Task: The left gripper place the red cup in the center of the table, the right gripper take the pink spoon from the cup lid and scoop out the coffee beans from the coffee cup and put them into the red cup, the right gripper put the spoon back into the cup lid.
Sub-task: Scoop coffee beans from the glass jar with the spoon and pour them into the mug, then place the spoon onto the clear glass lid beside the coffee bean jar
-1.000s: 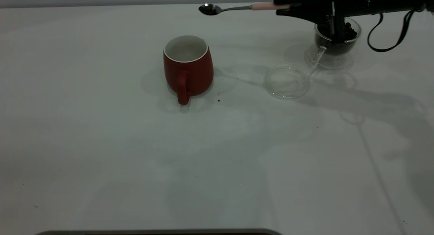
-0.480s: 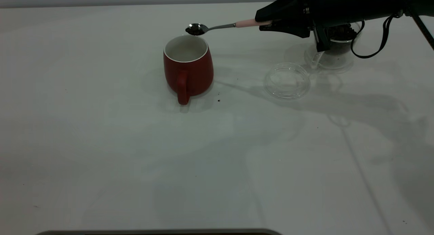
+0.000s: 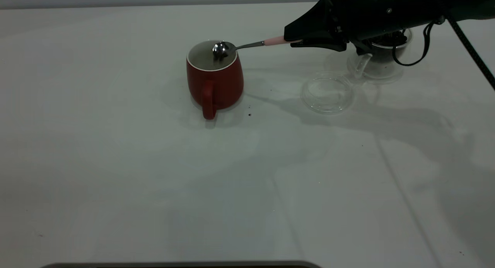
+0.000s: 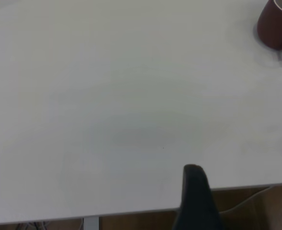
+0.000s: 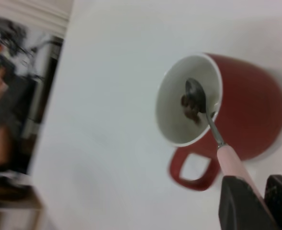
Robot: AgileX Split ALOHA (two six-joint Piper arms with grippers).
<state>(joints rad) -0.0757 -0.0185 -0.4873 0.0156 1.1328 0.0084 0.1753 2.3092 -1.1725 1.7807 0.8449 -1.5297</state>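
The right gripper clamps the handle of the pink spoon, its two black fingers shut on the pale pink end, and holds the spoon out ahead of itself over the table. At the far tip of the spoon from the gripper, the metal bowl sits tilted inside the mouth of the red cup, and in the right wrist view a few dark coffee beans show against the cup's white inside, right at the spoon's bowl. The red cup stands upright beyond the fingertips, handle toward the exterior camera. Just below and near the gripper lies the cup lid, flat on the table. Behind the gripper's body, partly hidden by it, stands the clear coffee cup with dark beans inside. The left gripper hangs at the table's edge, well apart from the red cup; whether its fingers are parted cannot be told.
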